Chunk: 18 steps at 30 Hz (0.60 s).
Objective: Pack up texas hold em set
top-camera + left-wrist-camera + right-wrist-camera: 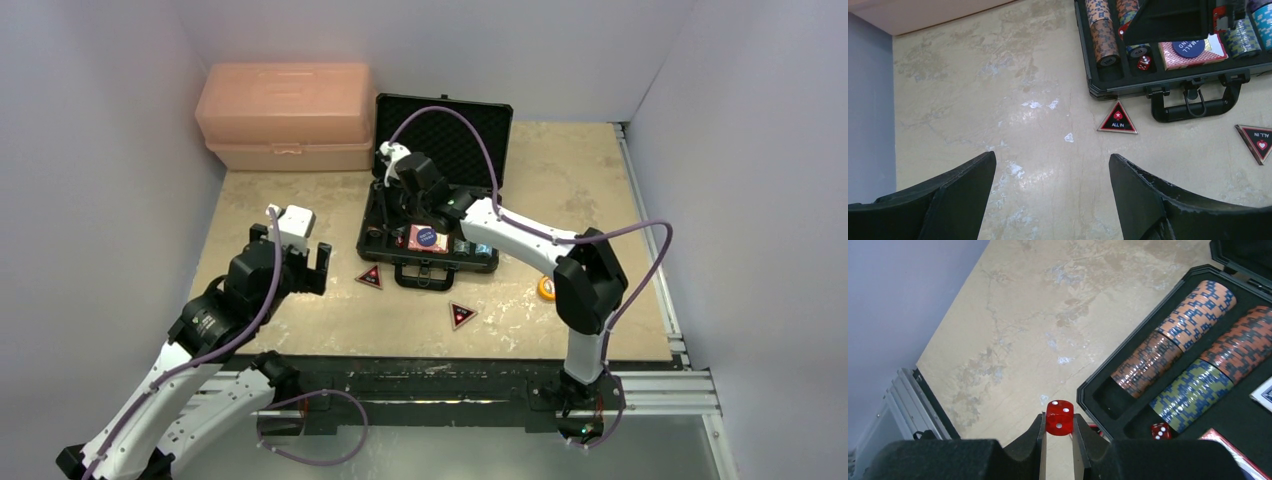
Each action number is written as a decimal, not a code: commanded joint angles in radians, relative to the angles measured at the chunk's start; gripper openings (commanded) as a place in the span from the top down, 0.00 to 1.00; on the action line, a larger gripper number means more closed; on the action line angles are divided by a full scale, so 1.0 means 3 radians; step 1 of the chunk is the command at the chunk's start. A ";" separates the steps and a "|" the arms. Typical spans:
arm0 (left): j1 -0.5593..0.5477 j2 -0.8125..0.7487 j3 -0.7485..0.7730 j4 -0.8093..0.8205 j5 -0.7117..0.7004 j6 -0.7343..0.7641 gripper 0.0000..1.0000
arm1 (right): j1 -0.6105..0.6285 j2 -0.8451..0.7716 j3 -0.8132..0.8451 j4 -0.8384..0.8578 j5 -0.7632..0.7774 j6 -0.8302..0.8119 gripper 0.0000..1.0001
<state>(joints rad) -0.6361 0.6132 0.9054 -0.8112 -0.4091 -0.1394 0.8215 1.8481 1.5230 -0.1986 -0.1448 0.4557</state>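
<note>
Far left, rear: salmon-pink box (285,115), lid down, against the back wall, well apart from the arms.

Left of centre: left gripper (292,255), hangs over bare table (300,190), jaws spread wide, nothing between the fingers (958,200).

Centre, on the tabletop: two red-edged black triangular buttons marked "ALL IN". Nearer button (370,277) lies just beside the front left corner of the case. Second button (461,315) lies further right and closer to the arm bases, apart from the case.

Centre: black case (423,277), lies open, handle toward the arms, foam-lined lid (445,125) standing up at the back. Holds, at its left end, rows of chips (1173,335) laid on edge in long slots, orange, blue-patterned and olive. Holds also a loose die (1160,430) in a small pocket at the near end of the chip slots, and to its right a red-backed card deck (1193,52) with a round blue disc (1188,48) on top.

Above the left end of the case: right gripper (1058,440), clamped on a red die (1059,417), pinched between both fingertips, white pips showing, clear of the foam.

Right: orange tape measure (546,288), rests on the table beside the right arm, apart from the case.
</note>
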 commanded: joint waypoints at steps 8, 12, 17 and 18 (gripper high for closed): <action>-0.0004 -0.0058 0.0073 0.0006 -0.0153 -0.0049 0.17 | 0.0074 0.0469 0.0645 -0.0419 0.0134 -0.0058 1.00; -0.0007 -0.0067 0.0068 0.0004 -0.0148 -0.0048 0.17 | 0.0082 0.0566 0.0696 -0.0503 0.0211 -0.0058 1.00; -0.0005 -0.0075 0.0060 0.0015 -0.0145 -0.0041 0.17 | 0.0087 0.0680 0.0757 -0.0579 0.0225 -0.0058 1.00; -0.0003 -0.0077 0.0060 0.0018 -0.0145 -0.0044 0.17 | 0.0089 0.0702 0.0782 -0.0592 0.0222 -0.0058 1.00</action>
<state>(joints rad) -0.6361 0.5957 0.9054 -0.8131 -0.4358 -0.1459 0.8398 2.0548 1.6924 -0.3519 -0.0956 0.4515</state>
